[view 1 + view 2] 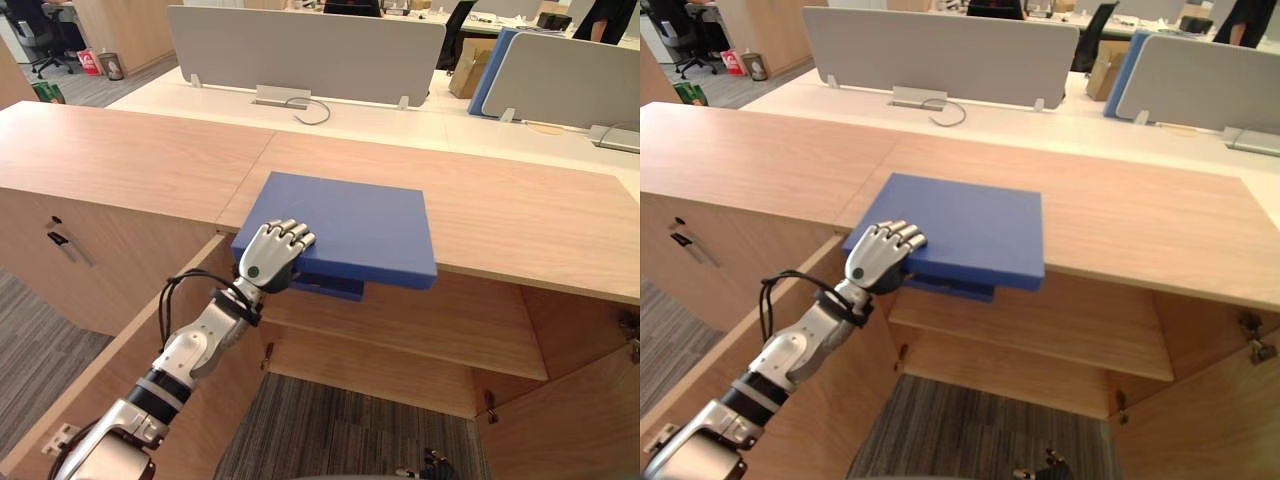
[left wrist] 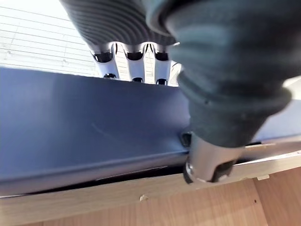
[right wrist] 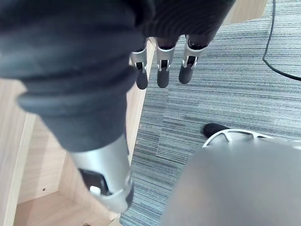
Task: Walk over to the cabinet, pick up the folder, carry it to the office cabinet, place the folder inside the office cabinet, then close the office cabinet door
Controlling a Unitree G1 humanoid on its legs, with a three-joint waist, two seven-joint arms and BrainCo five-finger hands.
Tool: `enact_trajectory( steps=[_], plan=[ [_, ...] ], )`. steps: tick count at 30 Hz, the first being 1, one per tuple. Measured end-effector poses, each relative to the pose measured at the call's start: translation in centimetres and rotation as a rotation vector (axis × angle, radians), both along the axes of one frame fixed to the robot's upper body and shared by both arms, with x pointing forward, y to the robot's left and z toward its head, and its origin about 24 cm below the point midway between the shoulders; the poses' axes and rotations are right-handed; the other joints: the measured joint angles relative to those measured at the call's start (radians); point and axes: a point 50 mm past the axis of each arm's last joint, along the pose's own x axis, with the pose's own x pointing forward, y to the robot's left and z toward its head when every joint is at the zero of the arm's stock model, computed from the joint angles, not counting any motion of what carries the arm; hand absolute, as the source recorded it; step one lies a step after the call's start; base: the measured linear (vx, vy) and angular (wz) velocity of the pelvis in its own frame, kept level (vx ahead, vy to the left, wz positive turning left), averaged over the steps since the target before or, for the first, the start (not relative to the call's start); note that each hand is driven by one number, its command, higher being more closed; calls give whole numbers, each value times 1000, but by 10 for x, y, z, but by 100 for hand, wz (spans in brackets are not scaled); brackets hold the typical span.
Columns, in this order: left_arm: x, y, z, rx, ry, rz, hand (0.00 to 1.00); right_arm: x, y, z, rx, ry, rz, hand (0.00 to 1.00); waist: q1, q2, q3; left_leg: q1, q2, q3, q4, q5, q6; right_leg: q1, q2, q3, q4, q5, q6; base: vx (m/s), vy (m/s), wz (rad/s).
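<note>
Now, going from the left, the left door (image 1: 830,400) of the cabinet stands open, left of and below the folder (image 1: 350,225), and the robot's left arm reaches up along it. The left hand (image 1: 272,255) is at the front left corner of the folder. Its fingers (image 2: 136,66) are curled over the top face and the thumb (image 2: 207,160) presses from underneath, so the hand pinches the corner between them. The wrist is bent up and the forearm rises at a slant from the lower left. The blue folder lies flat on the cabinet top (image 1: 520,215), with its front edge hanging over the front edge of the wood, above the open inside and the shelf (image 1: 420,330). Its long side seems to run along that front edge, though I cannot be sure. From the left hand, therefore, almost the whole folder lies to the right and farther from the robot. In my judgement, a lift by this one corner can let the far side drop or twist. The right hand (image 3: 163,70) hangs low and well apart from the folder, over the grey carpet (image 3: 225,94), with relaxed, nearly straight fingers that hold nothing. The left hand is clearly the nearer one.
</note>
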Motion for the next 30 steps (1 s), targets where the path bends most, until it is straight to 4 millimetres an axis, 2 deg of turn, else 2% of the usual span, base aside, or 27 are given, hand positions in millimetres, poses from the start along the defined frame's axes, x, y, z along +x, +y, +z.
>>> enact_trajectory(
  steps=[11,13,16,18,19,21,22,24,25,27,28,30],
  plan=[
    [6,0,7,31,-30,6,100,-8,-1,-1,2,20,-21,0,-19,1,1,2,-1,-1,0,0,0,1,0,0,0,1,1,0,0,0],
    [-4,-7,14,-31,-51,-9,100,-12,-1,-2,3,27,-48,0,-20,2,1,1,-1,0,0,0,0,0,-1,1,3,1,1,0,0,0],
    [-30,-30,28,-203,-96,-92,100,-16,-2,-3,-1,35,-62,0,-14,2,2,-5,-2,2,0,-1,2,0,-4,5,6,1,1,0,0,0],
    [-54,-45,40,-379,-100,-172,100,-19,-2,-3,-2,42,-88,0,-7,2,2,-7,-2,3,0,-2,2,-2,-4,7,6,1,1,0,0,0],
    [-59,-48,43,-427,-93,-193,100,-20,-2,-4,-1,45,-99,0,-6,3,2,-7,-1,3,0,-4,3,-2,-4,8,6,1,1,0,0,-4],
    [-77,-53,55,-669,-15,-296,100,-23,-3,-4,-2,50,-126,0,5,5,0,-11,0,6,7,-10,5,-6,-3,13,7,1,1,0,0,-6],
    [-80,-53,58,-732,13,-323,100,-25,-3,-4,-2,52,-130,0,8,6,0,-12,0,6,9,-12,5,-7,-3,14,7,0,1,0,0,-3],
    [-80,-42,62,-1052,192,-439,100,-29,-4,-4,5,56,-167,0,21,14,-6,-17,1,6,21,-19,5,-7,-4,14,11,0,1,0,0,0],
    [-79,-36,61,-1141,239,-461,100,-30,-5,-4,6,58,-176,0,22,18,-8,-18,1,5,21,-20,4,-7,-4,14,12,-1,1,0,0,0],
    [-74,-16,54,-1488,400,-556,100,-28,-8,-4,26,39,-262,0,27,32,-12,-20,0,5,19,-21,5,-9,-6,15,16,-3,1,-43,-9,-1],
    [-74,-14,52,-1564,439,-587,100,-24,-6,-3,38,29,-297,0,33,33,-12,-22,0,3,18,-21,5,-11,-8,15,19,-4,3,-51,-6,0],
    [-76,-10,46,-1749,509,-655,100,16,0,3,75,-74,-337,0,56,33,-12,-43,1,1,17,-17,2,-38,-9,15,28,-5,3,-42,-10,6]
  ],
)
